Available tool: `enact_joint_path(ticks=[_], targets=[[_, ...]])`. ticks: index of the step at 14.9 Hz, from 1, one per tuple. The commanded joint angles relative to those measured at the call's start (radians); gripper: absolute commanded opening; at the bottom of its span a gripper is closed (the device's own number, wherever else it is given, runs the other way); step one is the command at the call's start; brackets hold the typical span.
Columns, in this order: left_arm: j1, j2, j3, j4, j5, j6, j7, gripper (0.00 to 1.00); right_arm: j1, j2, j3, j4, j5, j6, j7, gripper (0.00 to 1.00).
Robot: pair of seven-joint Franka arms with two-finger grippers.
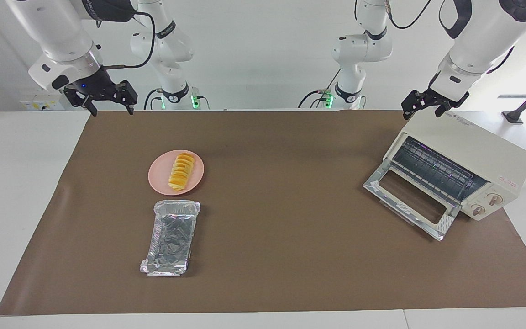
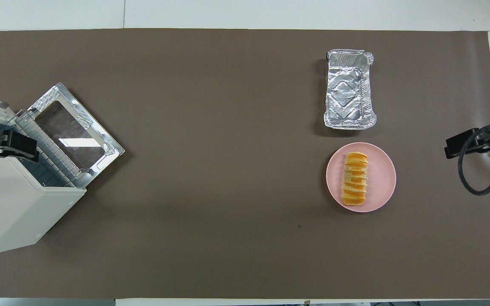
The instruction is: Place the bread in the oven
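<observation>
Right pincer (image 1: 111, 108) (open) hangs over brown mat's (image 1: 290, 274) edge.

The bread (image 1: 181, 172) is a small long loaf of yellow-orange ridged slices that overlap each other. It lies flat on a round pink plate (image 1: 158, 176), toward the right arm's end of the worktop, with its length pointing roughly away from the robots. The oven (image 1: 482, 153) is a cream-white box with two round knobs (image 1: 486, 204). It stands at the left arm's end, turned at an angle. Its glass door (image 1: 411, 201) is folded down fully, and the wire rack (image 1: 434, 170) inside shows.
</observation>
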Motion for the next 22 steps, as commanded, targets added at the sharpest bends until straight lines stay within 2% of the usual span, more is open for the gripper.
enact_joint_path(ticks=[1, 3, 5, 9, 13, 19, 20, 21, 22], targets=[[0.012, -0.019, -0.007, -0.011, -0.009, -0.009, -0.009, 1.00, 0.034, -0.122, 0.006, -0.291, 0.015, 0.207, -0.012, 1.00], [0.012, -0.018, -0.007, -0.011, -0.009, -0.009, -0.009, 1.00, 0.104, -0.133, 0.006, -0.417, 0.019, 0.320, 0.075, 1.00], [0.012, -0.019, -0.007, -0.011, -0.009, -0.009, -0.009, 1.00, 0.158, -0.069, 0.006, -0.474, 0.019, 0.432, 0.129, 1.00], [0.012, -0.019, -0.007, -0.011, -0.009, -0.009, -0.009, 1.00, 0.167, -0.005, 0.006, -0.650, 0.019, 0.774, 0.130, 1.00], [0.012, -0.019, -0.007, -0.011, -0.009, -0.009, -0.009, 1.00, 0.161, 0.083, 0.005, -0.661, 0.019, 0.897, 0.140, 1.00], [0.012, -0.019, -0.007, -0.011, -0.009, -0.009, -0.009, 1.00, 0.156, 0.138, 0.005, -0.686, 0.019, 0.996, 0.149, 0.98], [0.012, -0.018, -0.007, -0.011, -0.009, -0.009, -0.009, 1.00, 0.156, 0.138, 0.005, -0.686, 0.019, 0.993, 0.146, 0.81], [0.012, -0.019, -0.007, -0.011, -0.009, -0.009, -0.009, 1.00, 0.156, 0.138, 0.005, -0.684, 0.019, 0.991, 0.145, 0.47], [0.012, -0.018, -0.007, -0.011, -0.009, -0.009, -0.009, 1.00, 0.156, 0.138, 0.005, -0.684, 0.019, 0.988, 0.148, 0.07]])
